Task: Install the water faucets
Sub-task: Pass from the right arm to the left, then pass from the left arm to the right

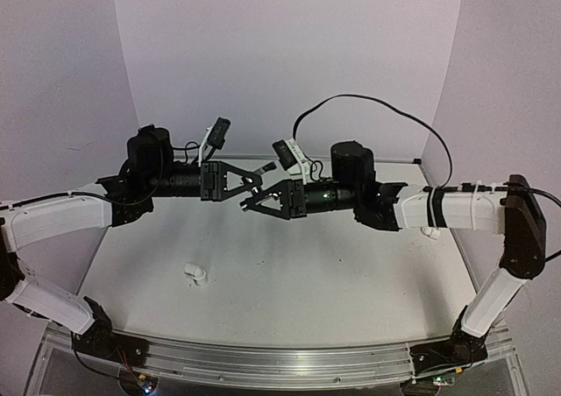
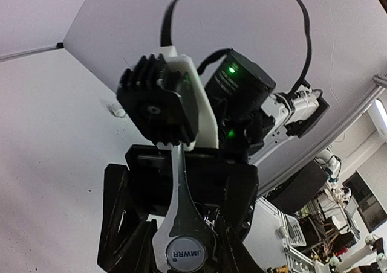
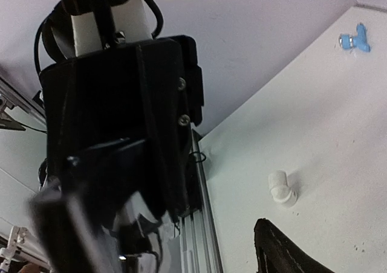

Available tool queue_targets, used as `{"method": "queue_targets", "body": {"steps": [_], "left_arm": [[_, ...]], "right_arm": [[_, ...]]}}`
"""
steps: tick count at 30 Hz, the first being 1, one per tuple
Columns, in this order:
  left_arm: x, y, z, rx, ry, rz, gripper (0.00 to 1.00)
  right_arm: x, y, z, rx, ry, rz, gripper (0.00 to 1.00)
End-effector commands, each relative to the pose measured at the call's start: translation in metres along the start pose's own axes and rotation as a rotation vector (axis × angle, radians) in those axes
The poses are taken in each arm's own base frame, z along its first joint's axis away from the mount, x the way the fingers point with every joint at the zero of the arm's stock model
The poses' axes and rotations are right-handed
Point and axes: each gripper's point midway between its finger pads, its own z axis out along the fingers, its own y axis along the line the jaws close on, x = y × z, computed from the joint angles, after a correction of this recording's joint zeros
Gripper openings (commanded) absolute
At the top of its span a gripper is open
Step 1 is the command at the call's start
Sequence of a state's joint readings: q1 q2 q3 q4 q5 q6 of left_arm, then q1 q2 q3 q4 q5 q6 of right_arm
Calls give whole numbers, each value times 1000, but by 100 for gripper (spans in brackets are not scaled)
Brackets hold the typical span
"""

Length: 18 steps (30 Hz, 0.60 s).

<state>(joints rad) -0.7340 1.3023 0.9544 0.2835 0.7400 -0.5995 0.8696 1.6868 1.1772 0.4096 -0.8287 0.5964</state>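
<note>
Overhead, both arms are reaching inward above the counter [image 1: 333, 273], and the left end effector [image 1: 255, 178] and the right end effector [image 1: 248, 204] are meeting tip to tip in mid-air near the middle of the scene. The left end effector is gripping the silver faucet [image 2: 186, 252]: in the left wrist view its round cap, printed with letters, is sitting between the dark fingers, and its flat metal lever is running up toward the right arm's wrist camera. The right end effector is standing spread, with one dark finger [image 3: 284, 249] showing at the bottom of the right wrist view and a blurred one far off to the left; whether it is touching the silver faucet, I cannot tell. The blue faucet [image 3: 354, 40] is lying on the counter, well apart from both arms, in the upper right corner of the right wrist view. A white fitting [image 1: 195, 273] is resting alone on the counter, nearer the front rail [image 1: 280, 361], below and left of the meeting fingertips.
</note>
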Motion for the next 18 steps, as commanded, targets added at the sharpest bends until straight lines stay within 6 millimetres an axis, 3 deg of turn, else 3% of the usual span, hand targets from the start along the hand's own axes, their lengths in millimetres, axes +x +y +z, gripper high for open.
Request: {"method": "queue_targets", "body": {"steps": [1,5,9,18], "left_arm": [[-10,-29,-2,108,49,101,0],[-8,-28,-2,102,60,94,0],[-8,-25,-1,90,59,80,0],[-9,-20,0,66,51,73,0]], "right_arm": [[1,26,-28,-100,114,10,73],[2,42,-30,-172,148,-38,65],[-3,41,-27,-175,143,-59,53],[-8,46,-9,-195,146,-76,47]]}}
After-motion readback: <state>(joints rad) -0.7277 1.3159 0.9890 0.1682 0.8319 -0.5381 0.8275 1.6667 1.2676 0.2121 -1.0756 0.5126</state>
